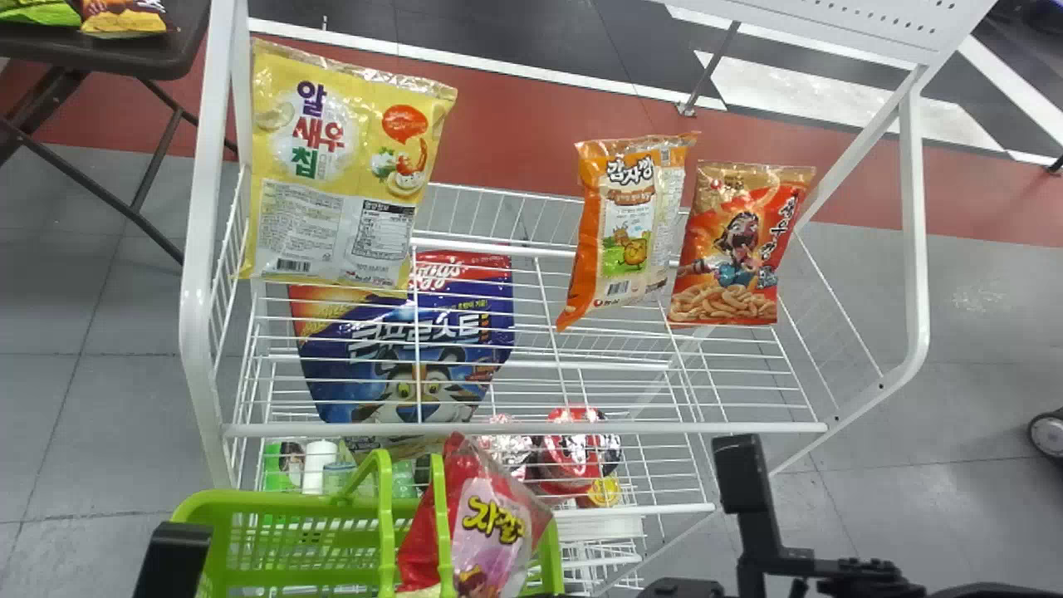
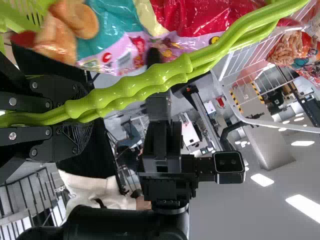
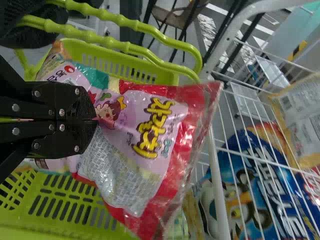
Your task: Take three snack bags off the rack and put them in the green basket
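Runs lime green on basket [image 1: 274, 502], white on wire rack [image 1: 199, 249], red and pink with yellow lettering on gripped snack bag [image 1: 490, 550].

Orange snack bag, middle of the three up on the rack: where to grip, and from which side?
I'd pinch the crimped top edge of the orange snack bag at mid-width, coming from above, one finger in front and one behind. It stands roughly upright, leaning a little, with that flat edge uppermost. Avoid a side grip: the red snack bag is close on its right.
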